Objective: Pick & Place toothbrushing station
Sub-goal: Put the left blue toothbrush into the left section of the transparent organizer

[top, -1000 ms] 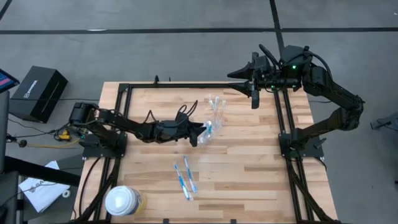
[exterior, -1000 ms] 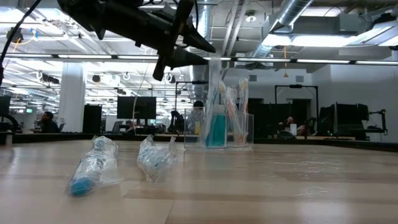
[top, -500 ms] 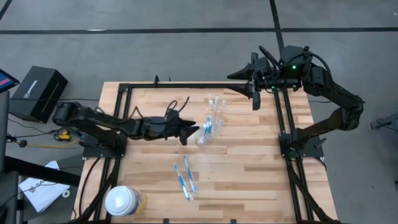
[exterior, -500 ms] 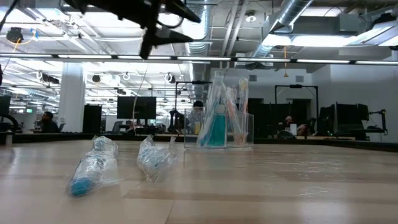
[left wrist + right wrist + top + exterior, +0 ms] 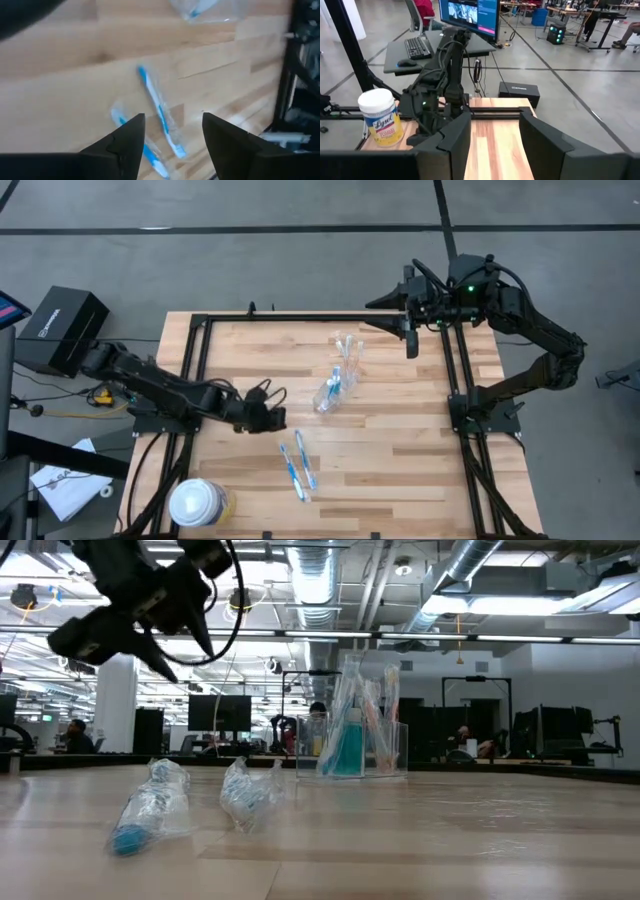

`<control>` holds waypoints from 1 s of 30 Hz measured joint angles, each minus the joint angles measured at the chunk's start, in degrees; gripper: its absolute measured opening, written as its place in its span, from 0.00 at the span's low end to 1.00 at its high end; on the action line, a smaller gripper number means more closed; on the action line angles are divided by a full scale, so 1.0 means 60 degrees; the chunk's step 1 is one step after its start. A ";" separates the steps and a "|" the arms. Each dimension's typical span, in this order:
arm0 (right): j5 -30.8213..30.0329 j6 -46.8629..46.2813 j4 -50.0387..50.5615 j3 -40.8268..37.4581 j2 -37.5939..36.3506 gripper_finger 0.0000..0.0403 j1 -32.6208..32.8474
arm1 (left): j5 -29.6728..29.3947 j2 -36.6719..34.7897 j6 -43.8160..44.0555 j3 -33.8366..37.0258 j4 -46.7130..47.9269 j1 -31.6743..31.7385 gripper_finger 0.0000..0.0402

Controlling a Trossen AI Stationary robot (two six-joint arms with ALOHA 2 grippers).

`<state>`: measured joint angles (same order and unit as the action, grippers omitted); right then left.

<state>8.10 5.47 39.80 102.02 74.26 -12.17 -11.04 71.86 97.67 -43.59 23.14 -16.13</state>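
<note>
A small clear cup (image 5: 348, 356) (image 5: 352, 740) with several toothbrushes stands on the table's far middle. A blue tube in a clear wrapper (image 5: 330, 392) (image 5: 345, 750) leans at the cup's near-left side; whether it stands inside the cup, I cannot tell. Two wrapped blue toothbrushes (image 5: 298, 464) (image 5: 159, 116) lie flat nearer the front edge. My left gripper (image 5: 278, 418) (image 5: 172, 131) hovers open, tipped down, just left of and above them, with nothing between its fingers. My right gripper (image 5: 410, 340) (image 5: 495, 135) waits open, high above the far right.
A large round white-topped yellowish container (image 5: 197, 504) (image 5: 381, 118) stands at the table's near left corner. A black frame rail (image 5: 300, 316) runs along the far edge and both sides. Bare wood (image 5: 400, 470) lies at the near right.
My left gripper has drawn back from the cup toward the table's left and near edge, rolling and tipping downward, and now hangs over the two toothbrushes. The wrapped blue tube stayed by the cup.
</note>
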 joint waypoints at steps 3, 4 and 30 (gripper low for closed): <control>0.0000 0.0095 0.0083 0.0000 0.0000 0.39 0.0005 | 0.0408 0.0501 0.1080 0.0000 -0.0074 -0.0133 0.50; 0.0000 0.0095 0.0099 0.0003 0.0000 0.39 0.0009 | 0.0605 0.0710 0.1372 0.0000 -0.0126 -0.0179 0.51; 0.0718 0.0095 0.0742 0.0000 0.0007 0.39 0.0024 | 0.2342 0.3292 0.3057 -0.0004 -0.2434 -0.0246 0.52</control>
<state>12.40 6.04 44.25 102.02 74.30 -12.03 3.01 91.62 116.01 -43.62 8.54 -17.61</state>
